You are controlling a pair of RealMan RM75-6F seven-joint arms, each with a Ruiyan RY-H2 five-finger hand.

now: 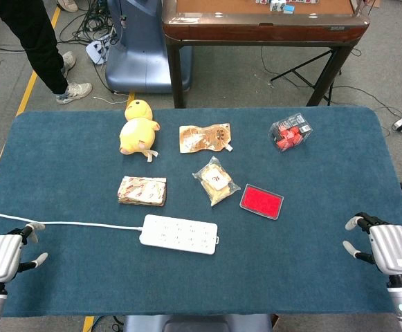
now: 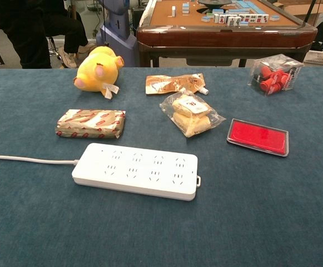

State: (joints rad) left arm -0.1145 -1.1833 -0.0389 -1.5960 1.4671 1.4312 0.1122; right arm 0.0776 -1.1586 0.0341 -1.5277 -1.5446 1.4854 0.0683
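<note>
A blue-carpeted bench [image 1: 62,149] stands before a brown game table [image 1: 263,21], whose top is cut off by the frame. Both robot hands show only in the head view: the left robot hand [image 1: 3,257] and right robot hand [image 1: 387,247] are raised at the near edge, fingers apart, holding nothing. Nearest the left one runs the cord of a white power strip [image 2: 136,170], whose plug end lies out of frame. The print on the snack wrappers is too small to read

Bright, even, sharp; shadows seemingly soft.
</note>
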